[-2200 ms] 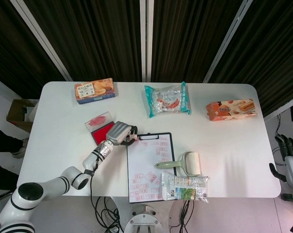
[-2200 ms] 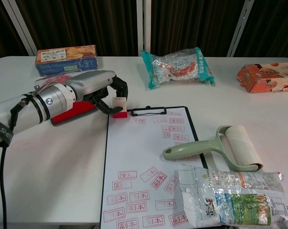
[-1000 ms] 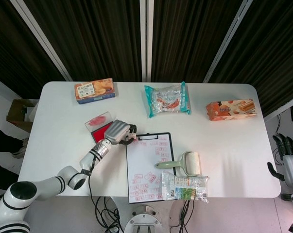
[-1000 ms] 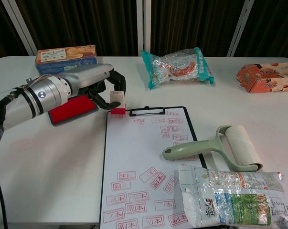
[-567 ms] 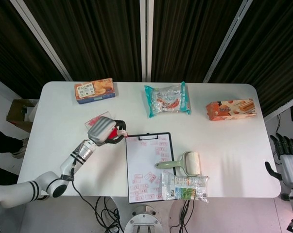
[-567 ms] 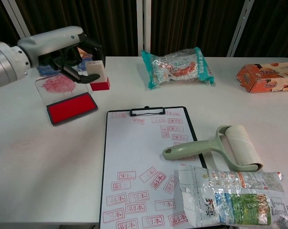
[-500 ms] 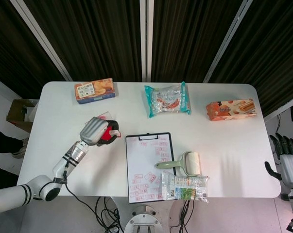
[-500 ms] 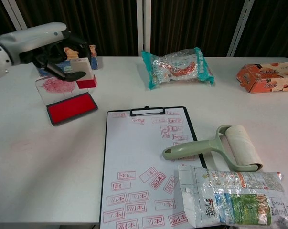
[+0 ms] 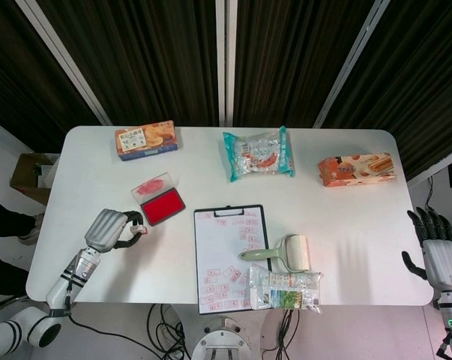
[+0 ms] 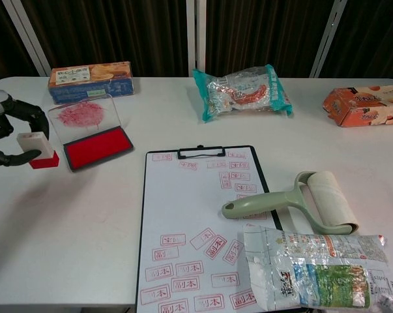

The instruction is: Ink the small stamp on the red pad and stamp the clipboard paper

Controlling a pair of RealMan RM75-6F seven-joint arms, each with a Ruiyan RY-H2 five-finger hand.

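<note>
Lower left of my chest view, red boxed imprints on the clipboard paper [image 10: 199, 222] read 副本; the package print is illegible.

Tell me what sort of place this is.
Probably a lab or test room set up for robot trials: a white table before dark curtains, cables trailing on the floor, and unrelated props like a lint roller beside snack packs.
</note>
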